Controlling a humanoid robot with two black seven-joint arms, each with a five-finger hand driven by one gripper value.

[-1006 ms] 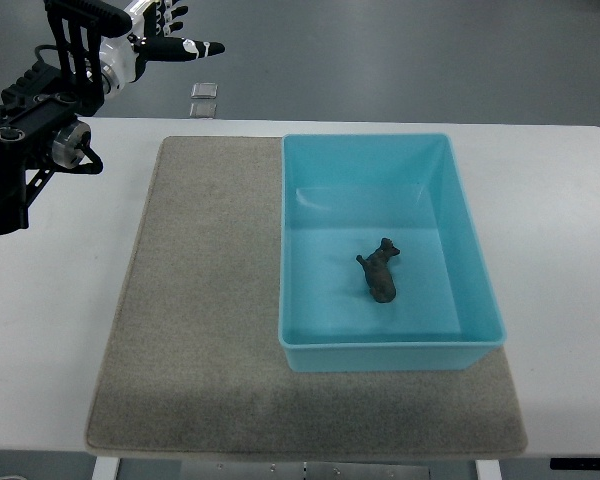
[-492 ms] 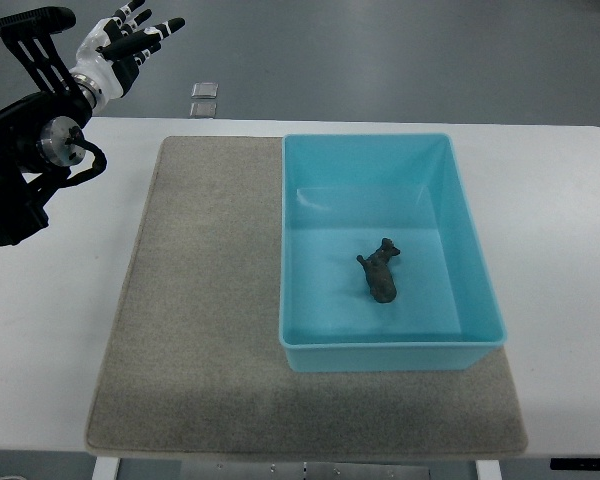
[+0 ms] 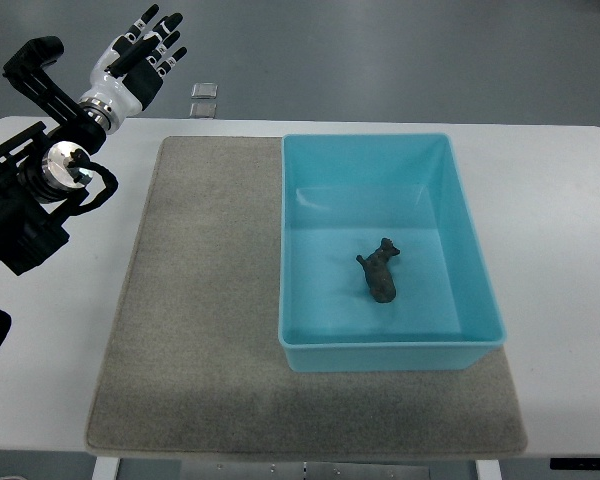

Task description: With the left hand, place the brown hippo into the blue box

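Observation:
The brown hippo [image 3: 381, 271] lies on the floor of the blue box [image 3: 380, 148], near the middle. The box stands on the right part of a grey mat [image 3: 210, 300]. My left hand [image 3: 140, 55] is at the far upper left, beyond the table's back edge, far from the box. Its fingers are spread and hold nothing. The left arm [image 3: 30, 190] comes in over the table's left side. The right arm is out of view.
The white table [image 3: 560, 220] carries the mat and the box. A small clear square object [image 3: 204, 91] lies on the floor beyond the table's back edge, with a second one below it.
My left hand has turned from pointing right to pointing up and away, with fingers spread. The arm has swung down and right over the table's left side. The hippo and box have not moved.

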